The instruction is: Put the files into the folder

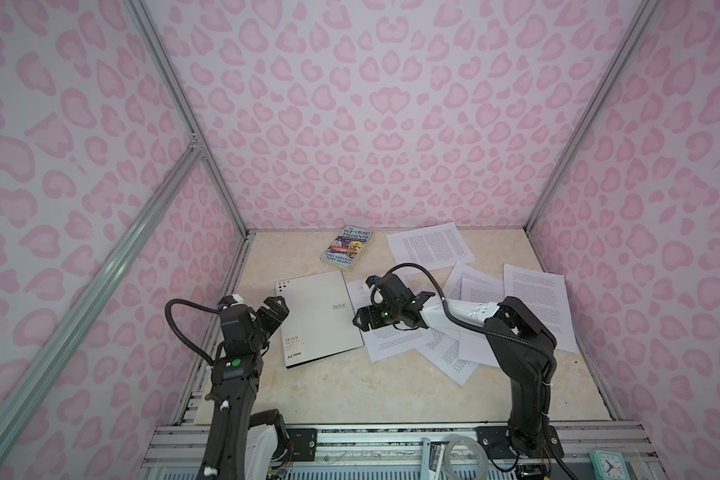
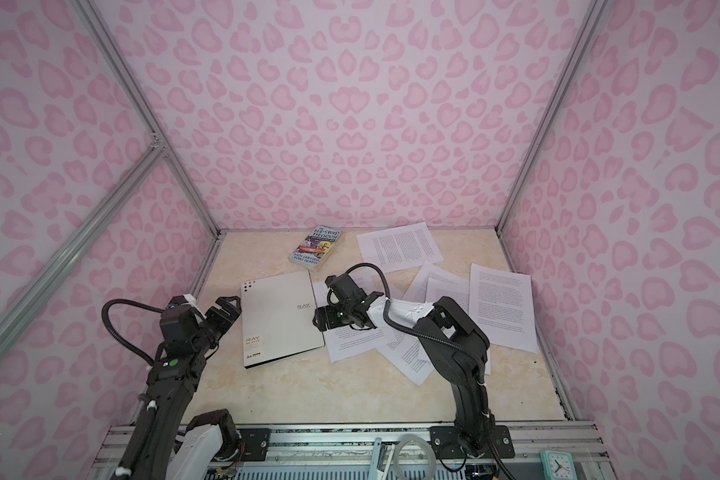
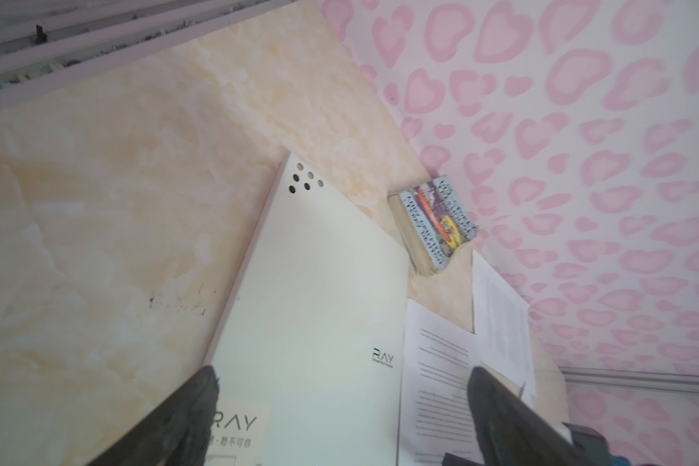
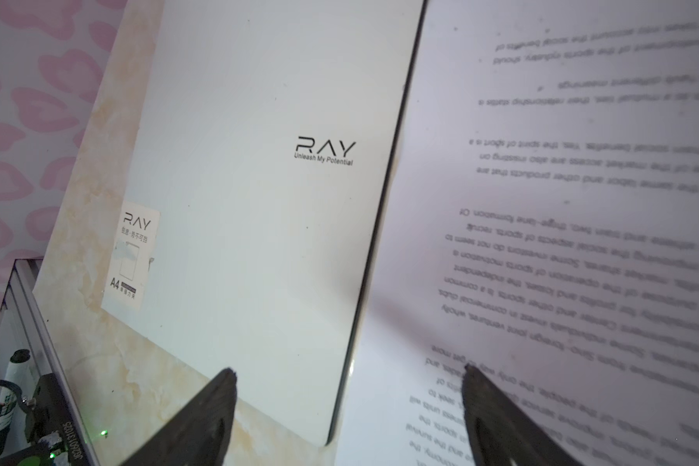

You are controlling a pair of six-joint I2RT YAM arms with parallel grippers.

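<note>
A closed silver-white folder (image 1: 319, 316) with "RAY" lettering lies flat on a beige marble-look table (image 1: 350, 395), left of centre. The files (image 1: 533, 282), loose white printed sheets, are scattered to its right, several overlapping; none is inside the folder. One sheet (image 4: 541, 201) lies right against the folder's long free edge, and it is unclear whether it slips under the cover. A colourful paperback book (image 1: 347, 248) sits behind the folder, near the back wall.

The left gripper (image 1: 274, 309) hovers by the folder's far-left edge, jaws wide apart and empty. The right gripper (image 4: 348, 371) hangs low over the seam between folder and sheet, jaws also spread, holding nothing.

Likely risks: the cover is thin and flat to the table, so a fingertip may skid over it or push the whole folder sideways. A pinch at that seam could catch the neighbouring sheet and crease it. Overlapping sheets may drag one another when one is lifted.
</note>
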